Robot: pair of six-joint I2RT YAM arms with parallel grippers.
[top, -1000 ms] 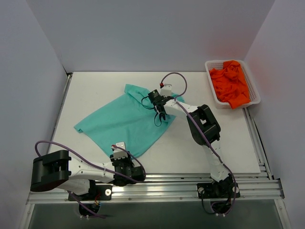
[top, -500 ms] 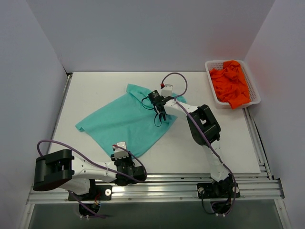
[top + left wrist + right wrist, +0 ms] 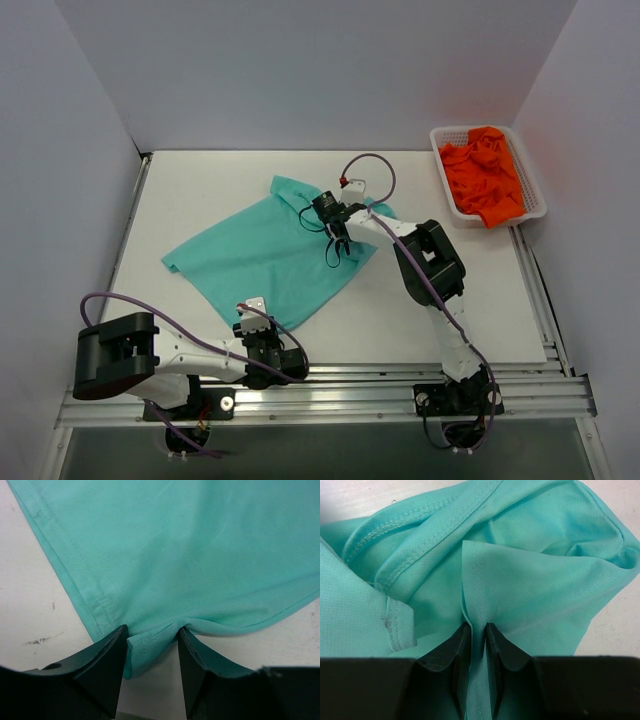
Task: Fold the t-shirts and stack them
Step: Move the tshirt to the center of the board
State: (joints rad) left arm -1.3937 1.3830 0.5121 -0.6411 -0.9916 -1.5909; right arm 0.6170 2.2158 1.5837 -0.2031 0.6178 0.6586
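On the white tabletop point(image 3: 190, 190), the teal t-shirt point(image 3: 255, 255) is lying spread out; the left end effector point(image 3: 152, 642) is half open around its near hem, the right end effector point(image 3: 477, 630) is squeezing a fold near its collar, and the orange t-shirts point(image 3: 485, 175) are sitting in the basket point(image 3: 535, 185)

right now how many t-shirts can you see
2 at least: a teal t-shirt spread on the table, and orange t-shirts bunched in the white basket at far right; the pile may hide more.

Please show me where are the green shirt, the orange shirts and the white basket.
green shirt point(image 3: 260, 255), top view, middle of the cloth
orange shirts point(image 3: 485, 175), top view, middle of the pile
white basket point(image 3: 441, 152), top view, left rim
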